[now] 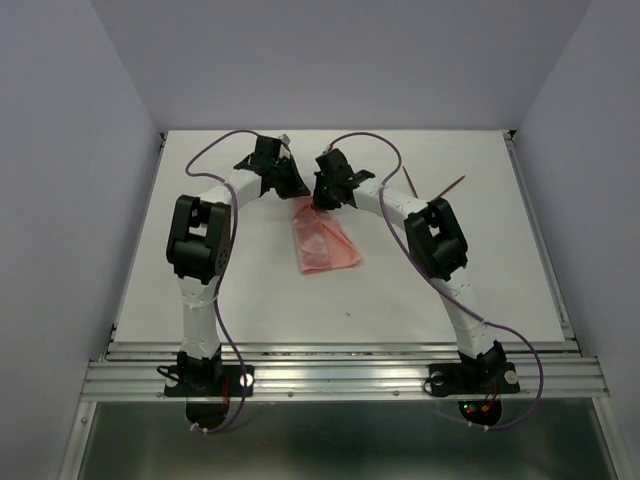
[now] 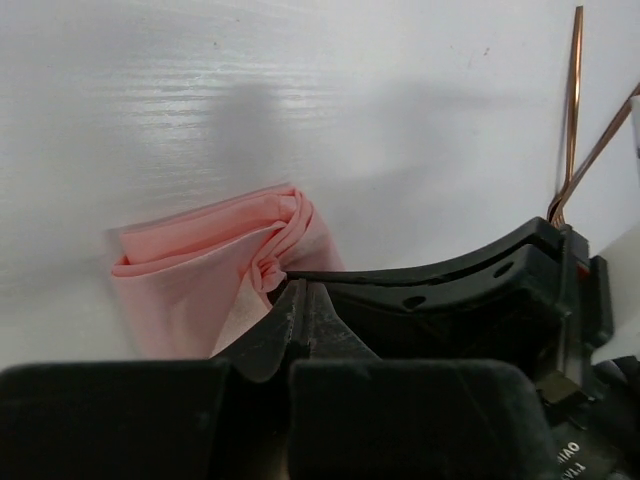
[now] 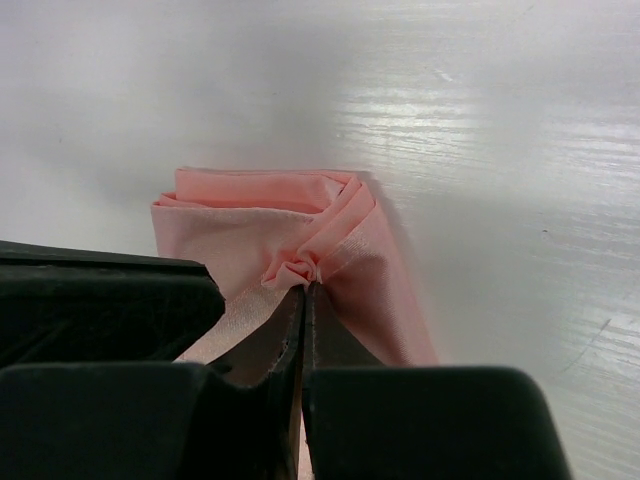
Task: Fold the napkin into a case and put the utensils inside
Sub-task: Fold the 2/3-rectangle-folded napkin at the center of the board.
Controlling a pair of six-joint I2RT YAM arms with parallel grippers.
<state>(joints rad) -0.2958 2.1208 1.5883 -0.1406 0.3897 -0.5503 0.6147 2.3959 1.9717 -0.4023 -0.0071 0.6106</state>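
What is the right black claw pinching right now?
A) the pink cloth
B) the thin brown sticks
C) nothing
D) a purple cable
A: the right gripper is shut on a bunched edge of the napkin, the left gripper on nothing above it; the utensils lie apart on the table.

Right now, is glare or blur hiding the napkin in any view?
No. Top view: even light, napkin sharp. Left wrist: soft shadow on the table behind it, near fingers dark and blurred. Right wrist: glare streaks on the table at right, clear of the napkin.
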